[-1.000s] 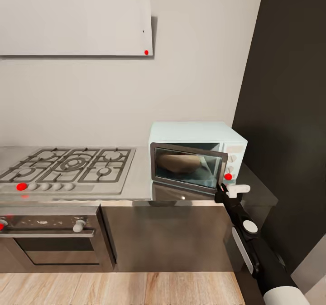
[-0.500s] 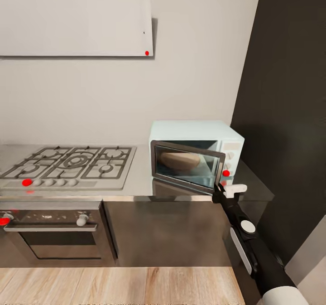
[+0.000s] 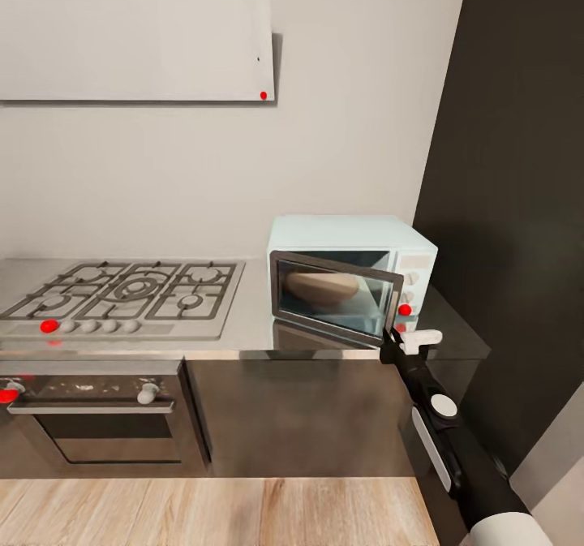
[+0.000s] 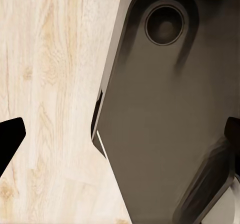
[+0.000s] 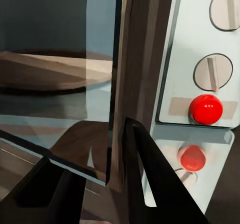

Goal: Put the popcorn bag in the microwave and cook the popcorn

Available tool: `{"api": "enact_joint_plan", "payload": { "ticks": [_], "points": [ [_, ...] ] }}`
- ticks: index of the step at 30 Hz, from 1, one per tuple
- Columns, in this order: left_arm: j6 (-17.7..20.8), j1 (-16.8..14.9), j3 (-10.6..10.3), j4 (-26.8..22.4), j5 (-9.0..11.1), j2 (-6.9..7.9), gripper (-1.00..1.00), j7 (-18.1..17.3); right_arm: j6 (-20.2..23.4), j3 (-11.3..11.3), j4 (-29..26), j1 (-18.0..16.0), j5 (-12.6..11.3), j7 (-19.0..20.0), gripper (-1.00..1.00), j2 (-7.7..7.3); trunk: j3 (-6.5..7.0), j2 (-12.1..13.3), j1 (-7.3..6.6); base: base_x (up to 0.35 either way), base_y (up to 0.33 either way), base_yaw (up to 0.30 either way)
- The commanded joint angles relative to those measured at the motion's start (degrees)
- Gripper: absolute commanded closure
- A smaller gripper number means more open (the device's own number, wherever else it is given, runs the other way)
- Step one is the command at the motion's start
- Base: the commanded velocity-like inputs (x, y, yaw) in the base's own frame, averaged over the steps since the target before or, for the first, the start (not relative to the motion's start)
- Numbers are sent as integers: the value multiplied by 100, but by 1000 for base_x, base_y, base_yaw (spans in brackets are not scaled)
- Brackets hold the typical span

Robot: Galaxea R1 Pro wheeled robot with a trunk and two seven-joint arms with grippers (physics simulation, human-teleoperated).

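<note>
Your right gripper (image 3: 403, 341) sits at the free edge of the microwave (image 3: 349, 274) door, fingers slightly parted around it, with the popcorn bag (image 3: 321, 287) inside on the countertop (image 3: 243, 331) unit.

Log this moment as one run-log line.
popcorn bag: inside microwave | door: ajar | right pincer: at door's free edge | left pincer: over floor

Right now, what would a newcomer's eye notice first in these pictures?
First, the mint-blue microwave on the grey countertop, its glass door ajar with the tan popcorn bag inside. Next, the right claw at the door's free edge, beside the red dot. Left of that sits the steel gas hob.
</note>
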Motion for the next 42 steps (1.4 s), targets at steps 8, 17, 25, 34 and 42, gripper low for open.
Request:
{"api": "enact_joint_plan", "payload": {
  "ticks": [8, 17, 25, 34, 42],
  "points": [
    [2, -2, 17, -3, 0, -1, -100, 8, -21, -382, 82, -3, -10, -52, 100, -6, -7, -3, 0, -115, 10, 0],
    [2, -1, 17, -3, 0, -1, -100, 8, -27, -382, 82, -3, -10, -52, 100, -6, -7, -3, 0, -3, 0, 0],
    [2, -2, 17, -3, 0, -1, -100, 8, -179, -382, 82, -3, -10, -48, -100, -6, -7, -3, 0, 0, 0, 0],
    [2, -1, 17, -3, 0, -1, -100, 12, -175, -382, 82, -3, -10, -47, -100, -6, -7, -3, 0, 0, -42, 0],
    [2, -1, 17, -3, 0, -1, -100, 14, -181, -382, 82, -3, -9, -45, -100, -6, -7, -3, 0, 0, -284, 0]
  ]
}}
